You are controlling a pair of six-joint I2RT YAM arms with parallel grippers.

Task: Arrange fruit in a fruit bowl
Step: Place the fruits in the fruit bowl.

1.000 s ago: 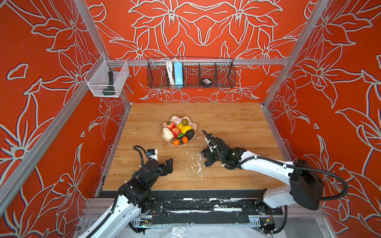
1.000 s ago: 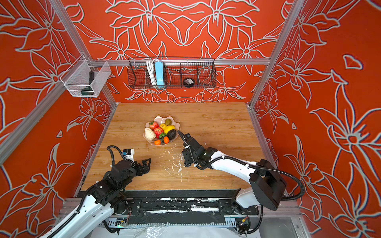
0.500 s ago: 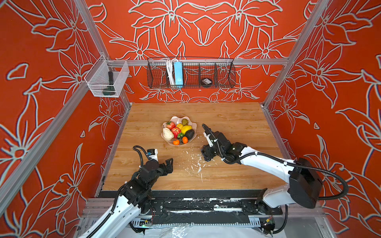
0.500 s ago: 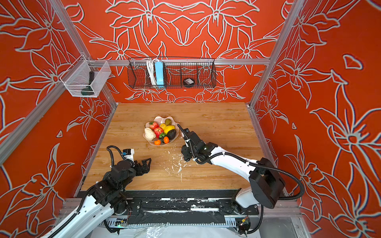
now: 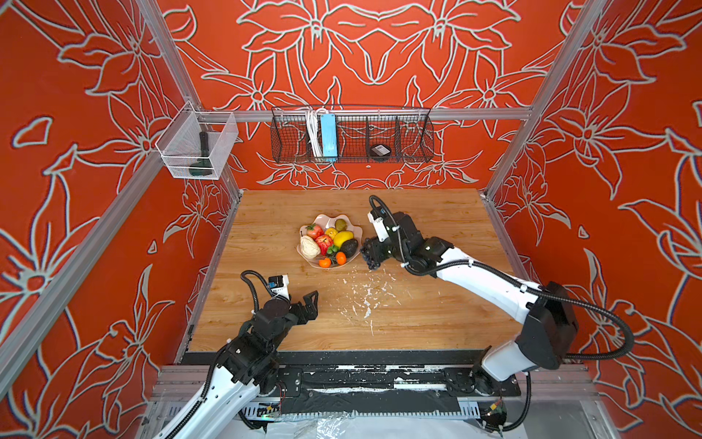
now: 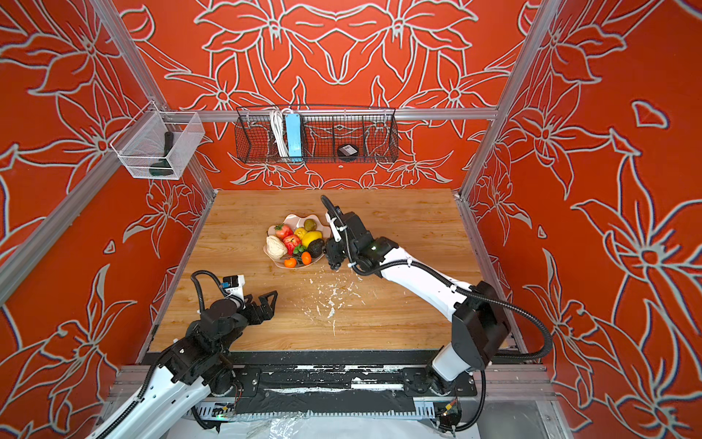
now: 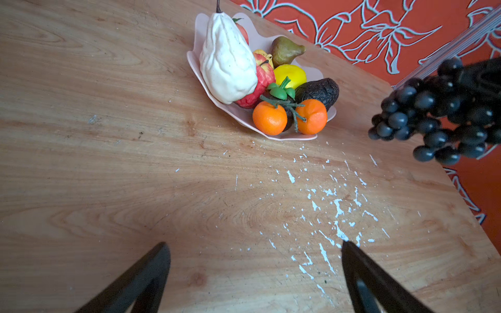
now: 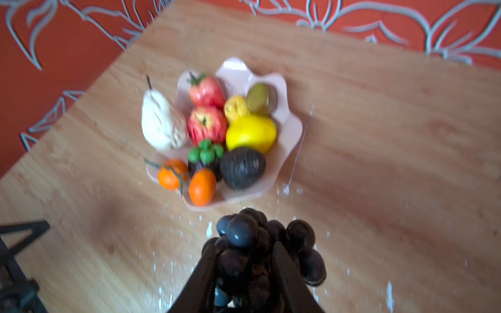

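Right gripper (image 8: pixel 245 254) is clamped on the grapes (image 7: pixel 433 113), held above the table (image 5: pixel 437 311) just beside the bowl (image 5: pixel 321 219), on its avocado (image 5: pixel 349 247) side. Left gripper (image 7: pixel 254 245) is spread wide and empty, well apart from the bowl, nearer the robot's base. The other fruit (image 5: pixel 323 241) lies piled in the bowl.

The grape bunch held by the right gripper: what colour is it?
The grape bunch is very dark, almost black-purple; clearest in the left wrist view.

Right tool (image 8: pixel 244 252), arm stretched forward, clamps the grape bunch (image 8: pixel 241 233); left tool (image 7: pixel 254 245) hovers low, jaws wide apart.
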